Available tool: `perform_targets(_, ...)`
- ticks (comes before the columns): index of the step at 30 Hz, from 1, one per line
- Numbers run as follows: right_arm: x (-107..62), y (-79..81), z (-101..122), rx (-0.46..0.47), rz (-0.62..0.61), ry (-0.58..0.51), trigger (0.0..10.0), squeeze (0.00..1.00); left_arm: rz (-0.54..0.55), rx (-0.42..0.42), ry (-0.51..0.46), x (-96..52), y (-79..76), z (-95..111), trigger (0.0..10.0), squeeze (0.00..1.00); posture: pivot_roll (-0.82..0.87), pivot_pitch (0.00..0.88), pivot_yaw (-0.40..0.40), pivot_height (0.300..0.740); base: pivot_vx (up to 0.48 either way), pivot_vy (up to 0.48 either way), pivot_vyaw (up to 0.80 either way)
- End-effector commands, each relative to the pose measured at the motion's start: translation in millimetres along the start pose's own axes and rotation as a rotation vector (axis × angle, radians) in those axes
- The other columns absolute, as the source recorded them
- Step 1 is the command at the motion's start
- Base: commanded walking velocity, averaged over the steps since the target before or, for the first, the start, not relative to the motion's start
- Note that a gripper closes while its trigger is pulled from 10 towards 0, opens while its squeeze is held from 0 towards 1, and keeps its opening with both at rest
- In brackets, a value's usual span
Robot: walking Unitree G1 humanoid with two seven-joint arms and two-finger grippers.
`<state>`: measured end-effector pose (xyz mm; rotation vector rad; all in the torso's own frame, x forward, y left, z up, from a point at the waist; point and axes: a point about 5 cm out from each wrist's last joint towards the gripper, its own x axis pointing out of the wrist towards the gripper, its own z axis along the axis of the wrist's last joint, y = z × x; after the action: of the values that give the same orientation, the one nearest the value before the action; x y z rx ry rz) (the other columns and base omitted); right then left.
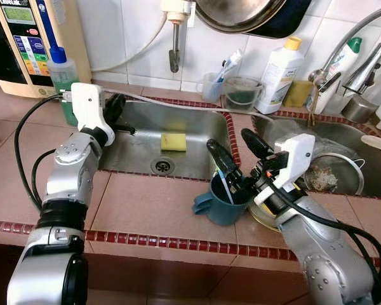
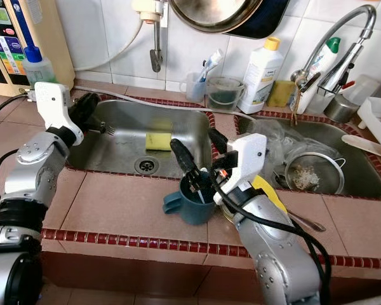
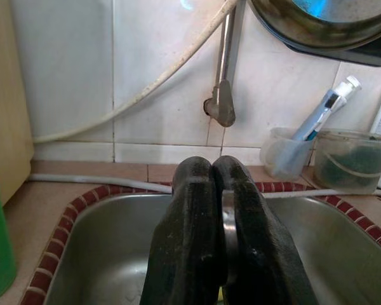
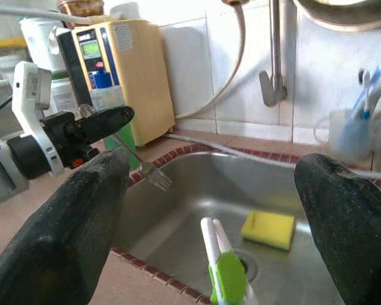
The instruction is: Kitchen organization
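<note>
The right gripper (image 1: 238, 150) hangs over the teal mug (image 1: 217, 201), its two black fingers spread wide and gripping nothing; both fingers point level forward, toward the sink. The mug sits on the tiled counter (image 1: 146, 203) at the front edge of the left sink (image 1: 140, 149), near the strip that divides the two basins, its handle turned to the robot's left. A white and green utensil (image 4: 223, 267) stands in the mug between the spread fingers, seen close in the right wrist view.

The left gripper (image 1: 114, 108) is at the back left corner of the left sink, its fingers pressed together on a fork (image 4: 140, 164). The fork's tines point down into the basin, and a thin band of metal shows between the fingers (image 3: 197, 241) in the left wrist view.

A yellow sponge (image 1: 173, 141) lies on the sink floor just behind the drain (image 1: 162, 166). The right sink (image 1: 343, 143) holds a wire strainer (image 1: 333, 175) with food scraps in it. Along the back edge by the wall stand a green bottle (image 1: 62, 76), a clear cup (image 1: 209, 86) with a toothbrush, a small clear tub (image 1: 241, 92) and a white bottle (image 1: 279, 73) with a yellow cap. A tap (image 1: 359, 44) arches over the right sink.
</note>
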<state>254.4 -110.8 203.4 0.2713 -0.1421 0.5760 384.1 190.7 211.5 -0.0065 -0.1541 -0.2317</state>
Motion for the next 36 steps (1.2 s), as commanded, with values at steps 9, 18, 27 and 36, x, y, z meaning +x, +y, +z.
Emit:
perform_targets(9,-8.4,3.1,5.3,0.016,-0.091,0.084,10.0,0.0,-0.055,0.049,0.081,6.8,-4.5,-6.6,10.0,0.0,-0.17,0.03,-0.046,0.74,0.0,0.0,0.0)
perform_targets(18,-8.3,6.3,10.5,0.051,-0.098,0.108,10.0,0.0,-0.061,0.053,0.167,5.8,-7.0,-20.9,10.0,0.0,-0.17,0.029,-0.048,0.74,0.0,0.0,0.0)
perform_targets(27,-8.0,10.8,15.4,0.076,-0.082,0.122,10.0,0.0,-0.045,0.053,0.253,1.9,-9.7,-38.1,10.0,0.0,-0.17,0.023,-0.046,0.74,0.0,0.0,0.0)
perform_targets(36,-7.5,14.1,15.2,0.072,-0.07,0.154,10.0,0.0,-0.007,0.042,0.338,-0.1,-10.7,-51.3,10.0,0.0,-0.17,0.001,-0.046,0.74,0.0,0.0,0.0)
